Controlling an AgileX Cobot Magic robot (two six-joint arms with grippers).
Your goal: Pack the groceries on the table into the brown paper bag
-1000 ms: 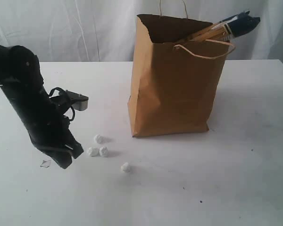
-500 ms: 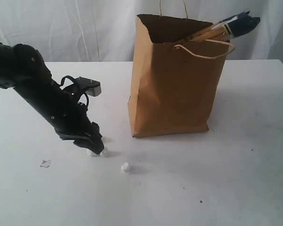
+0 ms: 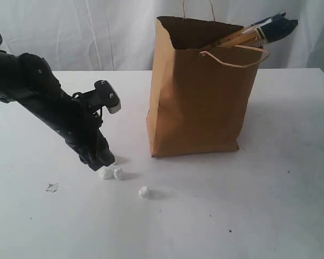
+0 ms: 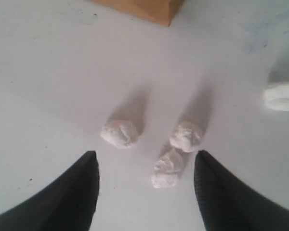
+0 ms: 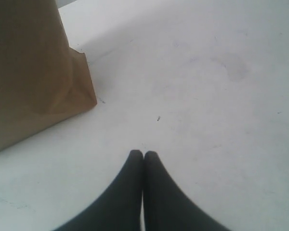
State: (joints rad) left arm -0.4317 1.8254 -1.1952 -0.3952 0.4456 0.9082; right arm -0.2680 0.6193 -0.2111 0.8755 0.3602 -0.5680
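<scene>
From the side, my left gripper (image 3: 100,159) hangs low over the tabletop (image 3: 232,210) beside small white lumps (image 3: 105,173). The brown paper bag (image 3: 200,102) stands upright with a long dark noodle packet (image 3: 267,29) poking out. My left wrist view shows it open and empty, and my right wrist view shows my right gripper (image 5: 143,155) shut and empty near the bag's corner.

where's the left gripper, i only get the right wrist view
Observer: The left gripper is low over the table, to the left of the bag.
Operator: open or shut
Observer: Open, holding nothing; three white lumps lie just in front of its jaws.
Operator: anything in the bag
Observer: A long dark packet sticks out of its top.
</scene>
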